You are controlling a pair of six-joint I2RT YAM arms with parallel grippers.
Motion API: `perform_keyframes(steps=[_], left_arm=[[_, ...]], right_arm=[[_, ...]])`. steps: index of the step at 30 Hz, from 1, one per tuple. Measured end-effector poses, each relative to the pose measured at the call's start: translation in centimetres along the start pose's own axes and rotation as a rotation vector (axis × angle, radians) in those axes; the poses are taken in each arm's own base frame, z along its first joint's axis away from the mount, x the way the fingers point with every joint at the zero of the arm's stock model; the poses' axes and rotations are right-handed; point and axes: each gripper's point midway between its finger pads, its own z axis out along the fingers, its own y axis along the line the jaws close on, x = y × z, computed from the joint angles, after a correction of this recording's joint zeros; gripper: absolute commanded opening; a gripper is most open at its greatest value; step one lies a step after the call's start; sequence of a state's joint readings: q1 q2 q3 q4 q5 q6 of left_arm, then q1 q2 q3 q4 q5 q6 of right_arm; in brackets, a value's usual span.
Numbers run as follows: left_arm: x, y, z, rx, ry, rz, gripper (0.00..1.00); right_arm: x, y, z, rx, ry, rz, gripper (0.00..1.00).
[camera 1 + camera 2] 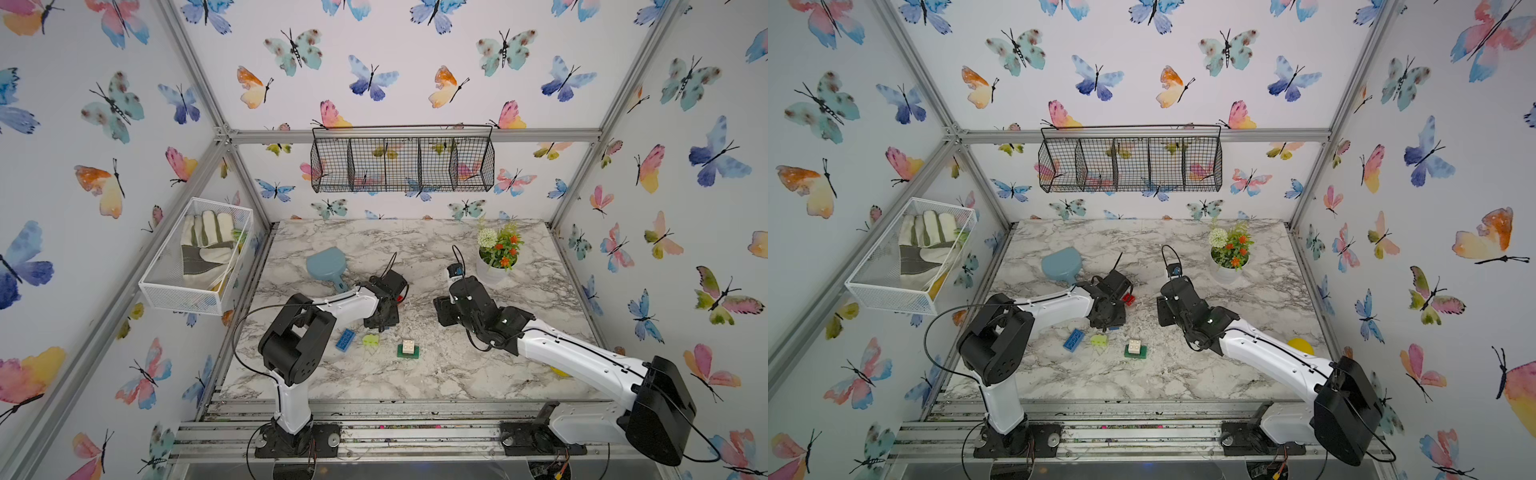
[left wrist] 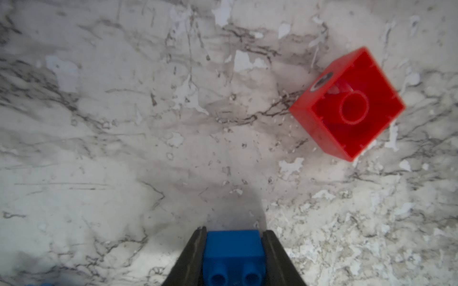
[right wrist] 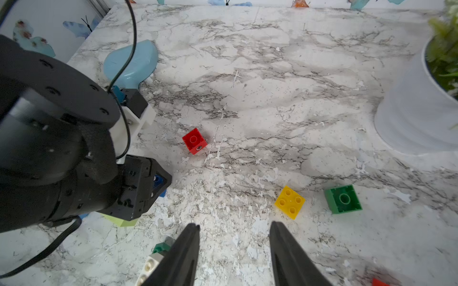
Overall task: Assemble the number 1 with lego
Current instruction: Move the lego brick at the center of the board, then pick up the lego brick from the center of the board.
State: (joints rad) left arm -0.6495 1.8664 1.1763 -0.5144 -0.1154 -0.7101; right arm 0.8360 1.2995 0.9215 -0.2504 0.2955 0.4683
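My left gripper [image 2: 234, 231] is shut on a small blue lego brick [image 2: 233, 250], studs facing the camera, just above the marble table. A red brick [image 2: 347, 104] lies upside down ahead of it and shows in a top view [image 1: 1128, 298] too. Near the left arm lie a blue oblong brick [image 1: 345, 340], a lime brick [image 1: 370, 340] and a white brick stacked on a green one [image 1: 408, 348]. My right gripper [image 3: 234, 225] is open and empty over bare table. A yellow brick [image 3: 290, 202] and a green brick [image 3: 343, 198] sit just beyond it.
A pale blue scoop [image 1: 328, 266] lies at the back left. A white flower pot [image 1: 496, 253] stands at the back right. A yellow round object [image 1: 1301, 345] peeks from behind the right arm. A white wire basket [image 1: 195, 253] holding gloves hangs on the left wall.
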Motion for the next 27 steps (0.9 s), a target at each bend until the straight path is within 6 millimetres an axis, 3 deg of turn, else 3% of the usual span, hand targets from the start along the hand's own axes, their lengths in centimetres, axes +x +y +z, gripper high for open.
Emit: perform_keyframes(steps=[7,9,13,16,19,23,27], left_arm=[[-1.0,0.4,-0.7,0.013,-0.019,-0.025,0.6],[-1.7,0.4,-2.0,0.031,-0.054,-0.044,0.61],[-4.8,1.4,-7.9,0.115,-0.216,-0.135,0.61],[-6.5,4.1,-12.3,0.173,-0.35,-0.247,0.61],[-6.6,7.4,-14.2,0.18,-0.425,-0.35,0.61],[-4.8,12.2,-13.7,0.127,-0.448,-0.473,0.61],[-3.1,14.5,-13.2,0.084,-0.449,-0.531,0.61]], right_arm=[[-0.8,-0.1,-0.8,-0.013,-0.025,-0.031,0.57],[-0.7,0.2,-0.8,-0.026,-0.022,-0.077,0.59],[-0.8,1.8,0.5,-0.067,0.044,-0.195,0.61],[-1.2,4.1,2.7,-0.114,0.124,-0.249,0.62],[-0.5,6.5,5.3,-0.158,0.213,-0.264,0.64],[2.1,9.3,8.3,-0.172,0.337,-0.239,0.68],[4.3,11.8,10.7,-0.175,0.417,-0.206,0.78]])
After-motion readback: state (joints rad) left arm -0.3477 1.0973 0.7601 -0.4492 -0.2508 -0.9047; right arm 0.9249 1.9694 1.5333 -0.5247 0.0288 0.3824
